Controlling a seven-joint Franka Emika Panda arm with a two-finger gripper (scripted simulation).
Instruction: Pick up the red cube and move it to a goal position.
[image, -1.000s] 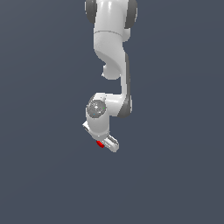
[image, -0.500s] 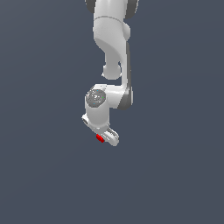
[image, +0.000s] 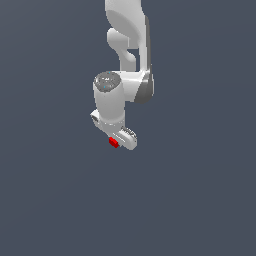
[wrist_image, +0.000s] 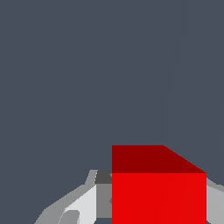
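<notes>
The red cube shows as a small bright red block at the tip of the white arm's gripper, near the middle of the exterior view. The gripper is shut on it. In the wrist view the red cube fills the lower right part of the picture, with a grey-white finger pressed against one side and a sliver of the other finger on the opposite side. The cube's underside is hidden. No goal marker shows in either view.
A plain dark grey-blue surface fills the background in both views. The white arm comes down from the upper edge of the exterior view.
The arm has risen, carrying the red cube along in the shut gripper.
</notes>
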